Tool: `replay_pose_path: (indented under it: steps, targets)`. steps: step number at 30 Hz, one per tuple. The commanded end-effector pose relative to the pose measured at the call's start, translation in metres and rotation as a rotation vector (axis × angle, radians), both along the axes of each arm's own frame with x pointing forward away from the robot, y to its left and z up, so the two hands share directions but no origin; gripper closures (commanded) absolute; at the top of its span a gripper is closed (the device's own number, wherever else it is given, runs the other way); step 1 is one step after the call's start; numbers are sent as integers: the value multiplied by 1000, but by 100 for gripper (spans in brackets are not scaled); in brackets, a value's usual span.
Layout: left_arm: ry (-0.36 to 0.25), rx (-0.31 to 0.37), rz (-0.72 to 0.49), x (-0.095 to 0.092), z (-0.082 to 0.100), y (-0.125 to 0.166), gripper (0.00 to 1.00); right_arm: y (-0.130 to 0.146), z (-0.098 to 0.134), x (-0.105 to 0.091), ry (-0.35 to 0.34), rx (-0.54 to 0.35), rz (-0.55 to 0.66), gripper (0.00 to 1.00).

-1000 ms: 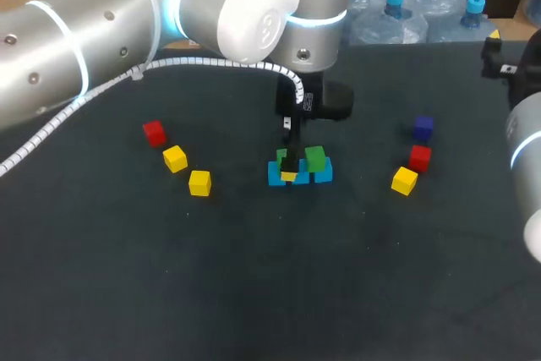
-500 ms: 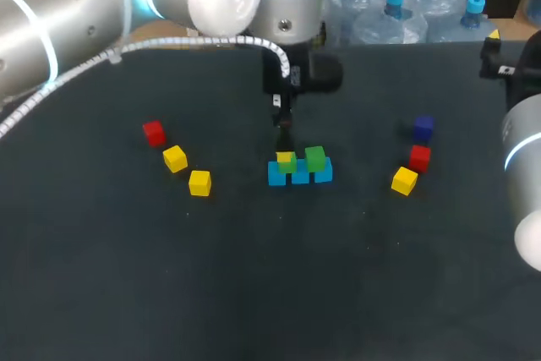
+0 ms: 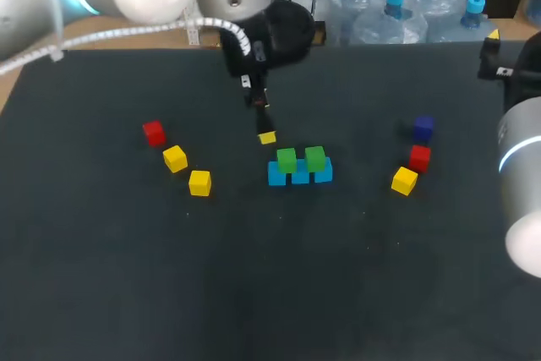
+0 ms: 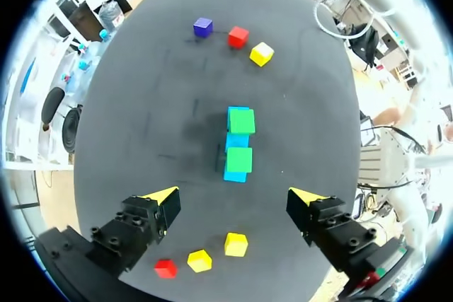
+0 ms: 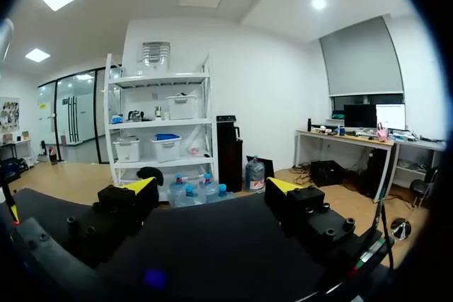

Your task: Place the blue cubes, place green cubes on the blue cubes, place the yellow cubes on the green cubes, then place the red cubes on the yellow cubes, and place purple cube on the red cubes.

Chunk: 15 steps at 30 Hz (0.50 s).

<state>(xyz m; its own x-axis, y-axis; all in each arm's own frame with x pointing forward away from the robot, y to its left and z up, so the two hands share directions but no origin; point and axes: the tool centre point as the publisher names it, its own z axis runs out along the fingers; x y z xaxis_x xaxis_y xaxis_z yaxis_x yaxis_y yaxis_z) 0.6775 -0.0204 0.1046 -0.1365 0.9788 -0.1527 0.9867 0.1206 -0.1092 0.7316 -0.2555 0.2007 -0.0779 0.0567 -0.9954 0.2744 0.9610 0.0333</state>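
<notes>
A row of blue cubes (image 3: pixel 300 175) lies mid-table with two green cubes (image 3: pixel 286 159) (image 3: pixel 315 157) on top. My left gripper (image 3: pixel 264 124) hangs open above and behind the row, holding nothing. In the left wrist view the green cubes (image 4: pixel 241 121) (image 4: pixel 239 159) sit on the blue row (image 4: pixel 236 141) ahead of the open gripper (image 4: pixel 235 196). A red cube (image 3: pixel 153 132) and two yellow cubes (image 3: pixel 175 158) (image 3: pixel 199 182) lie at the left. A purple cube (image 3: pixel 423 128), a red cube (image 3: pixel 419 157) and a yellow cube (image 3: pixel 404 180) lie at the right. My right gripper (image 5: pixel 212 186) is open, empty and faces out over the table's far edge.
My right arm (image 3: pixel 524 141) stands at the table's right edge, near the purple, red and yellow cubes. The dark tabletop (image 3: pixel 279 276) in front of the blue row is bare.
My left gripper has lifted off the left green cube and drawn back up and to the left. That cube stays on the blue row. The right arm has moved slightly.
</notes>
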Motion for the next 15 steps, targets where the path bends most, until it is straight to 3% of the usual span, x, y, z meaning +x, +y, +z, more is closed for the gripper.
replay_pose_path:
  steps: [1,12,15]
  targets:
    - [-33,-76,12,-7,-1,5,0,-3,-4,-1,-69,-4,140,0]
    - [-33,-76,12,-7,-1,5,0,-3,-4,-1,-69,-4,140,0]
    - [-33,-76,12,-7,-1,5,0,-3,14,-1,-21,-37,168,0]
